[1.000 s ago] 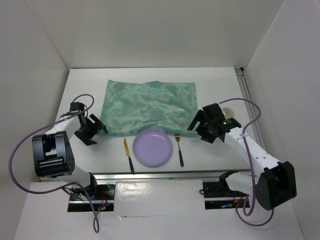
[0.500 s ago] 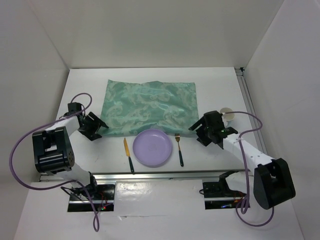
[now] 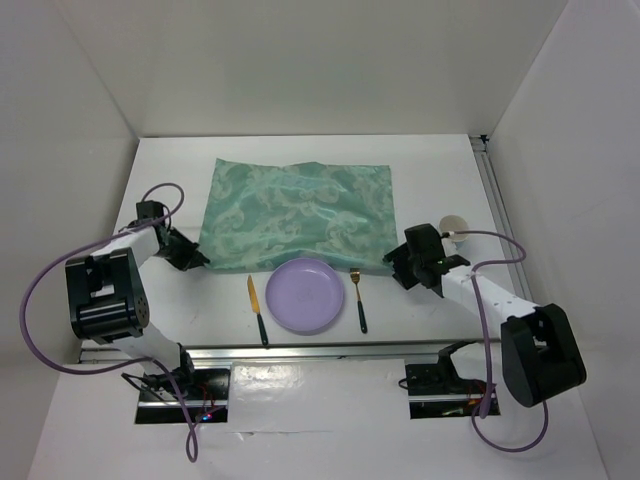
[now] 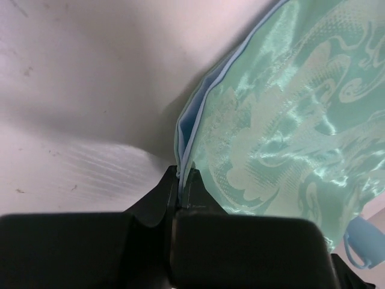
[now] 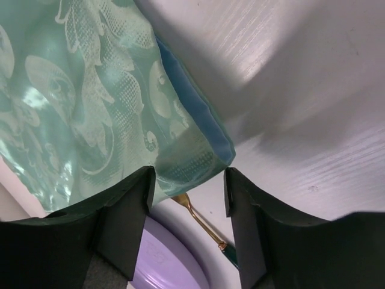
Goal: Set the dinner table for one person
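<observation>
The dinner table [image 3: 430,170] is a wide white top with a teal patterned cloth mat [image 3: 300,215] lying on it. My left gripper [image 3: 190,257] is at the mat's near left corner. In the left wrist view it [image 4: 183,176] is shut on the folded edge of the mat [image 4: 289,120]. My right gripper [image 3: 397,258] is at the near right corner. Its fingers [image 5: 129,205] stand apart on either side of that corner of the mat [image 5: 78,90], and the gripper [image 5: 189,180] is open.
A purple plate [image 3: 305,295] lies just below the mat, with a knife [image 3: 257,308] to its left and a gold fork [image 3: 358,298] to its right. A cup [image 3: 453,226] stands behind the right arm. A pale blue mug [image 4: 361,244] shows past the mat.
Both grippers have moved in to the mat's near corners. The left has shut on its corner. The right jaws have narrowed around theirs.
</observation>
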`<control>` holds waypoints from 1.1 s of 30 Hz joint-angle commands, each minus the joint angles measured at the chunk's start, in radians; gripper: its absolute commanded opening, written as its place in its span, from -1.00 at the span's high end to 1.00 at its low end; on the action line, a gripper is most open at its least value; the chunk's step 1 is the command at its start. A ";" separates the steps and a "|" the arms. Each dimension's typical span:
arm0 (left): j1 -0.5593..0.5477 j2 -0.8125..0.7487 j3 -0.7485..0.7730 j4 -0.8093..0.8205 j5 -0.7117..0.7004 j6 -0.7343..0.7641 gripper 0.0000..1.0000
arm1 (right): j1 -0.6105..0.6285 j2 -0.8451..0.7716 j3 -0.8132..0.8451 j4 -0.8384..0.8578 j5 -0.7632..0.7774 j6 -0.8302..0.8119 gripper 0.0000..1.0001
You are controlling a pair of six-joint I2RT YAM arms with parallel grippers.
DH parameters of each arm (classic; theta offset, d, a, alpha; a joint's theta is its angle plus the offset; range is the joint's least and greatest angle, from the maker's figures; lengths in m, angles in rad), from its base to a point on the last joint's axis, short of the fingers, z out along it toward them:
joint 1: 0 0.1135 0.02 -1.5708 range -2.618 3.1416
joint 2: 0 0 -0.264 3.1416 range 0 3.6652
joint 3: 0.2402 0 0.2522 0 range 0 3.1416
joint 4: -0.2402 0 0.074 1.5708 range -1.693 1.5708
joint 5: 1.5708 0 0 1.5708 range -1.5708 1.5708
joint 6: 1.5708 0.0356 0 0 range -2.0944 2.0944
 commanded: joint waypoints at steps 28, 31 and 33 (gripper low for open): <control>0.012 -0.145 0.615 -0.201 0.154 0.008 1.00 | 0.042 0.113 0.823 -0.166 0.211 -0.384 1.00; 0.023 -0.188 0.654 -0.201 0.168 0.008 1.00 | -0.015 0.085 0.878 -0.192 0.115 -0.412 1.00; 0.023 -0.197 0.687 -0.227 0.168 0.018 1.00 | -0.029 0.085 0.942 -0.236 0.114 -0.436 1.00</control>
